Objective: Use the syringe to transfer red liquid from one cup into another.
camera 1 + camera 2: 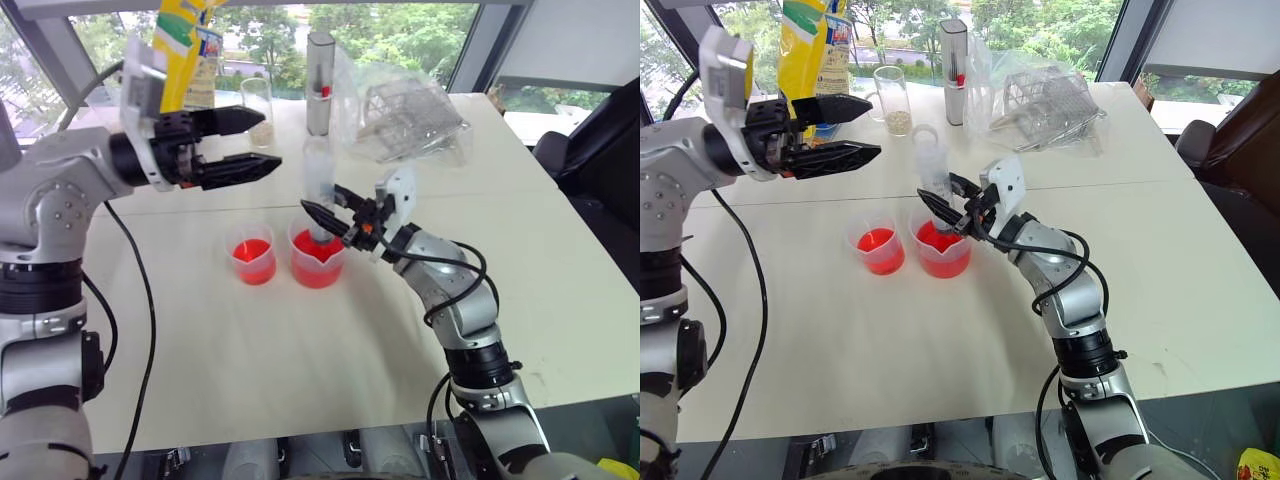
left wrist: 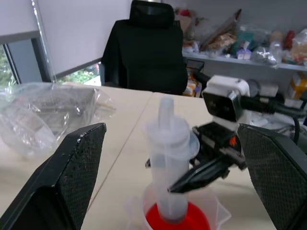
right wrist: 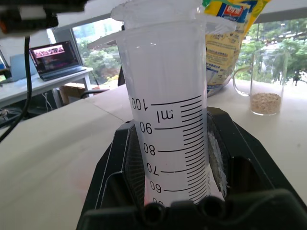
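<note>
The syringe (image 1: 318,180) stands upright in the larger cup (image 1: 318,262), its lower end down in the red liquid (image 1: 316,250). My right gripper (image 1: 322,208) is shut on the syringe's clear barrel (image 3: 168,129), just above the cup's rim. The smaller cup (image 1: 252,256) stands just left of the larger one and also holds red liquid. My left gripper (image 1: 272,140) hangs open above and left of the cups. It points level toward the top of the syringe (image 2: 168,158) and touches nothing.
At the back of the white table (image 1: 250,370) stand a tall grey canister with a red mark (image 1: 320,85), a glass mug with grains (image 1: 258,100) and a yellow bag (image 1: 188,45). A clear plastic bag with a wire rack (image 1: 410,120) lies back right. A black chair (image 1: 600,150) is beyond the right edge.
</note>
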You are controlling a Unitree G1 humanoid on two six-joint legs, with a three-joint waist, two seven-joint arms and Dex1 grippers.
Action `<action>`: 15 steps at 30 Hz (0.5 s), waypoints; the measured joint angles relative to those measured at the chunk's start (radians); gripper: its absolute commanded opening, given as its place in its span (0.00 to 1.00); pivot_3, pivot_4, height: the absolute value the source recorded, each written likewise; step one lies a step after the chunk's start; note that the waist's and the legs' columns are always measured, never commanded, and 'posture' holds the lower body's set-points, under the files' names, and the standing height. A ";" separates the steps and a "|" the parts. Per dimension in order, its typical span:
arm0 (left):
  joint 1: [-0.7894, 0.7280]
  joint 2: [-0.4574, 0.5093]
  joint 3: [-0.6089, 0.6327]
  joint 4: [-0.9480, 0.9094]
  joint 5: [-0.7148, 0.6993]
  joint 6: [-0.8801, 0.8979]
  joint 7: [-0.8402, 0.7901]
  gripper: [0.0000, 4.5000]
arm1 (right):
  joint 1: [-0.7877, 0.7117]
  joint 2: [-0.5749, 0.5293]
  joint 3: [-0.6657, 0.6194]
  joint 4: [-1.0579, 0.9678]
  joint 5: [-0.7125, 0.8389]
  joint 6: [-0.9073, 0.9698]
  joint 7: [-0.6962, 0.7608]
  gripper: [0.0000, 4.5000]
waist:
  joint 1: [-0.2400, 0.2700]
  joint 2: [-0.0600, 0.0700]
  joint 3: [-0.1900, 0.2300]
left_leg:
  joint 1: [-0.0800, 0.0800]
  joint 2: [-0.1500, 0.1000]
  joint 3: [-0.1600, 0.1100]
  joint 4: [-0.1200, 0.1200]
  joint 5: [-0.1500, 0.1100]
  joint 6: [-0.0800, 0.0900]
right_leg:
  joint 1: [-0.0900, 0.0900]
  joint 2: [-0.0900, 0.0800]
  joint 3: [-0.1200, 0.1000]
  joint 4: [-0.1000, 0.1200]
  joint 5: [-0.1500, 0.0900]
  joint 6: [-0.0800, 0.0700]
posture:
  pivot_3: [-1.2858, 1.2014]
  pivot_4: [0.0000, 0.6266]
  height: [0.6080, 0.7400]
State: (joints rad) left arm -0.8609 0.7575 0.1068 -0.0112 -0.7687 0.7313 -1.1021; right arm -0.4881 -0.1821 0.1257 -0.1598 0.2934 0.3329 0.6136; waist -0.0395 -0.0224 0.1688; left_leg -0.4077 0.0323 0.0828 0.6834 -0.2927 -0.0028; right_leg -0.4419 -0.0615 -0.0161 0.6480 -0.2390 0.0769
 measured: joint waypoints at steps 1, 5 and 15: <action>-0.001 -0.010 -0.006 0.002 0.006 0.000 -0.001 1.00 | 0.003 0.000 0.006 0.005 -0.005 -0.008 0.000 0.32 | 0.000 0.000 0.000 | 0.000 0.000 0.000 0.000 0.000 0.000 | 0.000 0.000 0.000 0.000 0.000 0.000 | 0.52 0.24 1.00; -0.012 -0.041 -0.034 0.018 0.029 -0.004 -0.003 1.00 | 0.009 -0.003 0.026 0.009 -0.022 -0.027 0.001 0.32 | 0.001 0.000 0.000 | 0.000 0.000 0.000 0.000 0.000 0.000 | 0.000 0.000 0.000 0.000 0.000 0.000 | 0.52 0.24 1.00; -0.018 -0.096 -0.086 0.050 0.095 -0.039 -0.018 1.00 | 0.016 -0.009 0.036 0.009 -0.036 -0.039 0.010 0.32 | 0.000 0.000 0.000 | 0.000 0.000 0.000 0.000 0.000 0.000 | 0.000 0.000 0.000 0.001 0.000 0.000 | 0.52 0.24 1.00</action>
State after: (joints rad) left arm -0.8787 0.6613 0.0206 0.0391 -0.6736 0.6924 -1.1204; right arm -0.4722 -0.1913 0.1621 -0.1508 0.2576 0.2940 0.6234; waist -0.0396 -0.0224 0.1688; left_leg -0.4076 0.0323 0.0827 0.6837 -0.2926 -0.0029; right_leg -0.4419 -0.0612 -0.0160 0.6485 -0.2390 0.0769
